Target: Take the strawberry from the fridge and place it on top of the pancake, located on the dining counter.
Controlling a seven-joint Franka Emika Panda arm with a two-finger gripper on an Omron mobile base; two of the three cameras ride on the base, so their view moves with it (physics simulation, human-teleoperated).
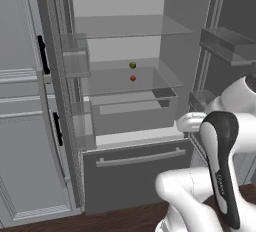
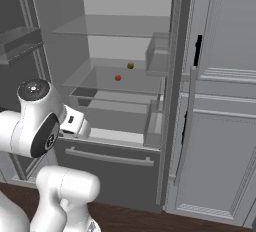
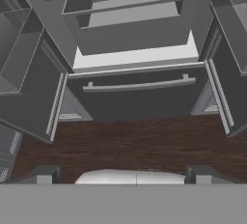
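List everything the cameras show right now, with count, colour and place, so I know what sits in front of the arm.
fridge: one, dark grey, both doors open, light grey inside, straight ahead.
glass shelves: two, clear, inside the fridge, one above the other.
strawberry: one, red, on the lower glass shelf.
small fruit: one, yellow-green, same shelf, just behind the strawberry.
bottom drawer: one, dark grey with a grey bar handle, closed.
door bins: several, clear, on the open doors.
cabinets: light grey panels with black handles, on both sides of the fridge.
floor: dark wood, below the fridge.
gripper: one, dark fingertips set wide apart, low in front of the drawer, holding nothing.
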